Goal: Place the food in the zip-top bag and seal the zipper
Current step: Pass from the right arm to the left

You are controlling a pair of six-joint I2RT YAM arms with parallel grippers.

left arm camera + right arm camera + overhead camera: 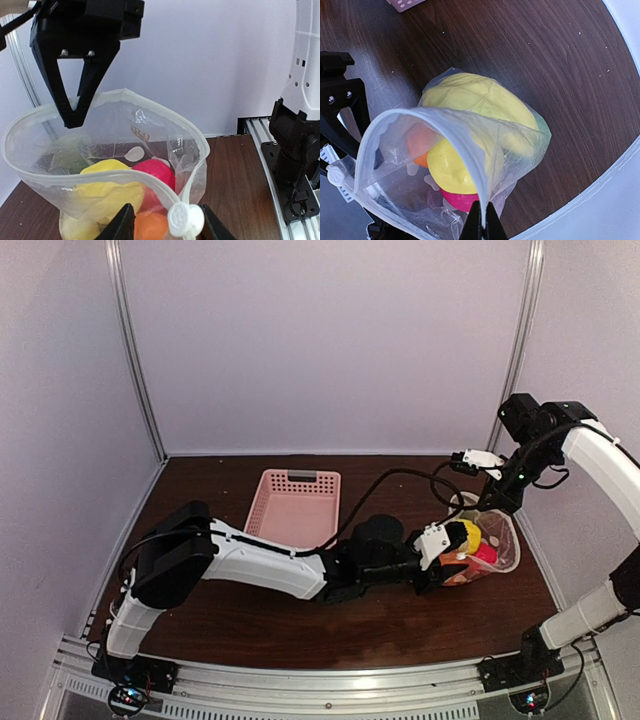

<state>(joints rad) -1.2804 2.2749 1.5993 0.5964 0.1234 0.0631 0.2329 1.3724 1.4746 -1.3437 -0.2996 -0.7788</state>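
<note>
The zip-top bag (505, 535) stands open at the right of the table with the food inside. The left wrist view shows a yellow piece (107, 185), a red ball (157, 175), an orange (150, 225) and a dim green piece (65, 155) behind the plastic. My right gripper (480, 220) is shut on the bag's rim (420, 115) and holds the mouth up; it also shows in the left wrist view (75, 117). My left gripper (167, 227) is open, its fingers either side of the bag's near end, where the white zipper slider (185, 220) sits on the zipper strip (125, 175).
A pink lattice basket (295, 505) stands at the back middle of the table. The right arm's base (295, 165) and the metal rail are in front of the bag. Enclosure walls close the back and sides.
</note>
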